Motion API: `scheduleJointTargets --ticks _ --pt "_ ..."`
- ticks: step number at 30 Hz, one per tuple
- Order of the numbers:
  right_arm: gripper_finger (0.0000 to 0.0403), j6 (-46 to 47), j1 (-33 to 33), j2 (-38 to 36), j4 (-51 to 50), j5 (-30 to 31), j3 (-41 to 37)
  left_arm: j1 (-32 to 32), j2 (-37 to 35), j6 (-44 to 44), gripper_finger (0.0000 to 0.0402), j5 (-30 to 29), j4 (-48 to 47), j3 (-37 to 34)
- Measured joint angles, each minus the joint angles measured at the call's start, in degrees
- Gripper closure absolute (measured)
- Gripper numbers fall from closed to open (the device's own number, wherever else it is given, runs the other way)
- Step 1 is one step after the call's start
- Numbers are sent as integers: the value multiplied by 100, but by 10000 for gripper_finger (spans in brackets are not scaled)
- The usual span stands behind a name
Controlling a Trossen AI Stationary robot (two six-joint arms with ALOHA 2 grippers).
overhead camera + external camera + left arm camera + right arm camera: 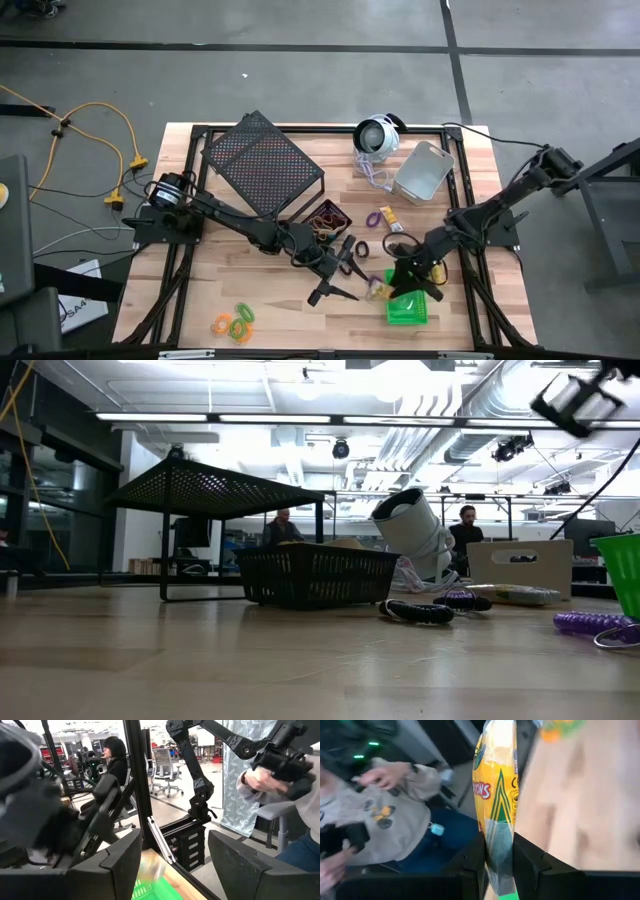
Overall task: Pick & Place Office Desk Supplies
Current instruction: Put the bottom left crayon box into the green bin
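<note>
The table [200, 290] was a wood slab w/ the big mesh rack [262, 165] at the back left and the white-and-black device [377, 137] w/ its cord at the back centre. Neither belonged to the job. A grey bin [424, 171] lay beside the device, a black bin [328, 217] sat mid-table w/ loops in it, and the green bin [408, 307] stood at the front right.

The left gripper [172, 865] hung near the table's middle front, fingers spread wide w/ nothing between them. In its wrist view it looked past the green bin into the room.

The right gripper [499, 857] was right over the green bin, fingers pinched on a yellow crayon pack [496, 795], held by one end & hanging between the pads.

Step in hand, I'd judge: dropping that pack into the green bin. To do it well: center the pack over the bin's opening, lower it inside the rim before letting go, open slowly so it doesn't tip out, & keep the left arm clear.

Still loose: orange & green loops [236, 321] front left, purple loop [373, 218] & a yellow piece [386, 213] mid-table
</note>
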Motion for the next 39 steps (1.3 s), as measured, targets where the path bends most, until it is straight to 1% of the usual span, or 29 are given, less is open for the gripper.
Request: scheduleJointTargets --ticks 4,6,8,12,17,22,26,31,39 --pt "339 1075 91 6 -991 388 0 -1 0 0 178 -1 0 0" --pt "339 1620 158 6 -1378 588 0 0 0 -1 178 -1 0 0" --pt "339 2131 240 6 -1668 659 0 -1 0 -1 178 -2 -1 0" --pt "339 3108 537 6 -1747 663 0 -1 0 0 178 -4 0 0" --pt "339 4362 1070 6 -1749 908 0 1 0 0 178 -4 -2 0" --pt "339 5444 1547 6 -1769 1430 0 0 0 0 178 -11 -2 0" --pt "339 6057 1751 6 -1987 1791 0 -1 0 0 178 -11 -2 0" --pt "339 6633 1845 6 -2584 1813 0 0 0 0 178 -11 -7 0" --pt "339 6719 1839 136 -2512 1795 0 -1 0 0 178 -10 -15 0"
